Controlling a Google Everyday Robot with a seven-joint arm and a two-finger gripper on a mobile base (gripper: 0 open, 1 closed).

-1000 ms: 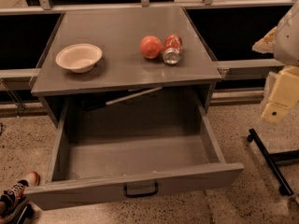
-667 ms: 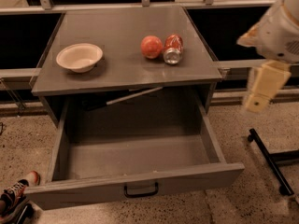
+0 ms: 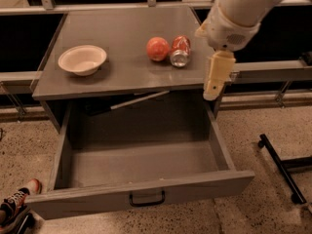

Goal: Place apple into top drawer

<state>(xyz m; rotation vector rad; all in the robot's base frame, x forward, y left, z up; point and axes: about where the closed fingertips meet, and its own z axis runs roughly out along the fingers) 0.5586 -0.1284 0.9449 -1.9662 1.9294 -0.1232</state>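
Observation:
The red-orange apple [image 3: 157,48] rests on the grey cabinet top [image 3: 122,33], touching a red-and-silver soda can [image 3: 179,51] lying on its side to its right. The top drawer [image 3: 141,199] is pulled fully open below, its grey box empty, with a black pull handle [image 3: 146,199] at the centre of the front panel. My gripper [image 3: 214,82] hangs from the white arm over the cabinet's right front corner, to the right of the can and apple, touching neither. Nothing is held in it.
A cream bowl [image 3: 82,59] sits on the left of the cabinet top. A thin rod [image 3: 139,100] lies slanted inside the cabinet above the drawer. A black stand leg [image 3: 280,167] is on the floor at right. A sneaker [image 3: 17,201] shows at bottom left.
My arm and gripper have moved left from the right edge of the view to the cabinet's right front corner. The apple, can, bowl and drawer have not moved.

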